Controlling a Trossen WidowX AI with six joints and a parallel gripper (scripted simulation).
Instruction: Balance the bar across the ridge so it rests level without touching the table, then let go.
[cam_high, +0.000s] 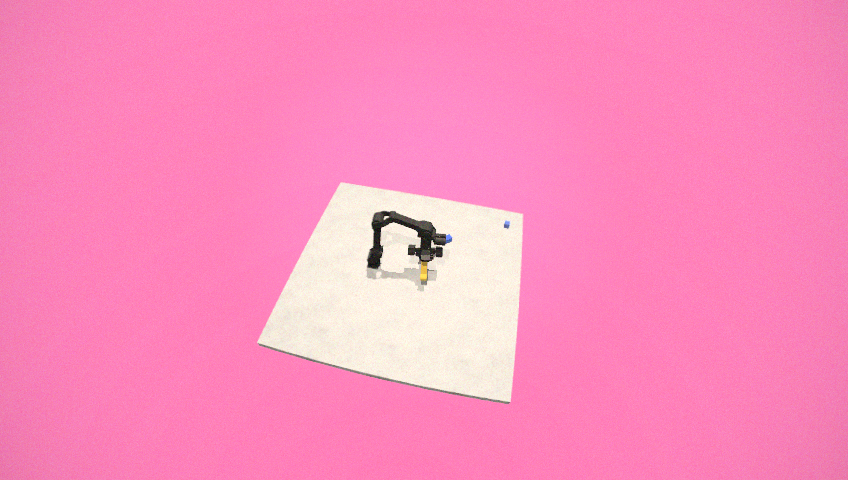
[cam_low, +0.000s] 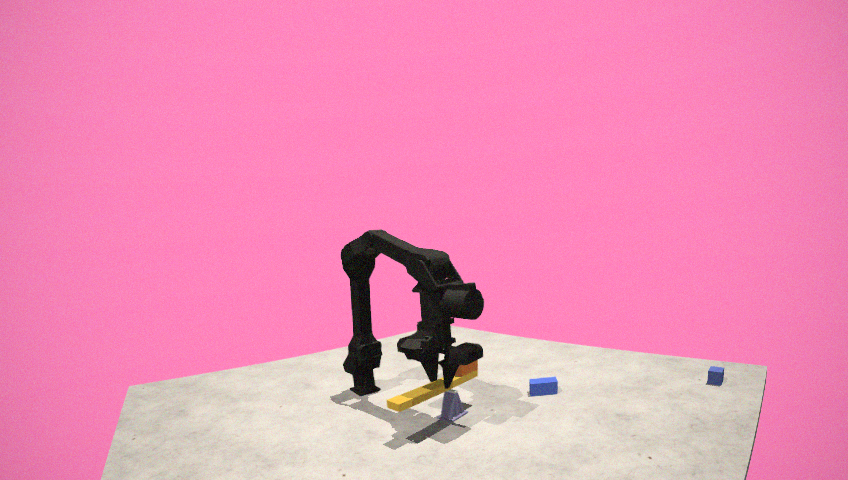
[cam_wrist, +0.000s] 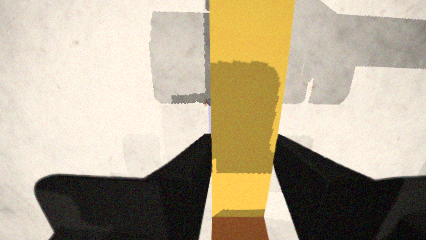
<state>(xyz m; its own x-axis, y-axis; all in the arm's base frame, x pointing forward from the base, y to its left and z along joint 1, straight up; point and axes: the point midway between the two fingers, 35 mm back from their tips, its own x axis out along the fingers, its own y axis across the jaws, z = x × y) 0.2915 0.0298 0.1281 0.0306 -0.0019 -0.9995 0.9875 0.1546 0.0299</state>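
Observation:
The yellow bar (cam_high: 423, 273) (cam_low: 410, 398) (cam_wrist: 250, 30) has an orange block (cam_low: 467, 368) (cam_wrist: 239, 229) fixed on top near its far end. My gripper (cam_high: 424, 261) (cam_low: 440, 384) (cam_wrist: 241, 141) points down and is shut on the bar, between its middle and the block. The bar looks about level and is off the table. The grey-violet ridge (cam_low: 452, 405) stands on the table close below the fingers. In the wrist view the bar hides most of the ridge; only a thin pale sliver shows at its left edge. Whether bar and ridge touch, I cannot tell.
A blue block (cam_high: 448, 238) (cam_low: 543, 386) lies on the pale table (cam_high: 357, 333) (cam_low: 238, 440), beyond the block end of the bar. A small blue cube (cam_high: 507, 224) (cam_low: 715, 375) is near the table's far corner. The arm's base stands left of the bar.

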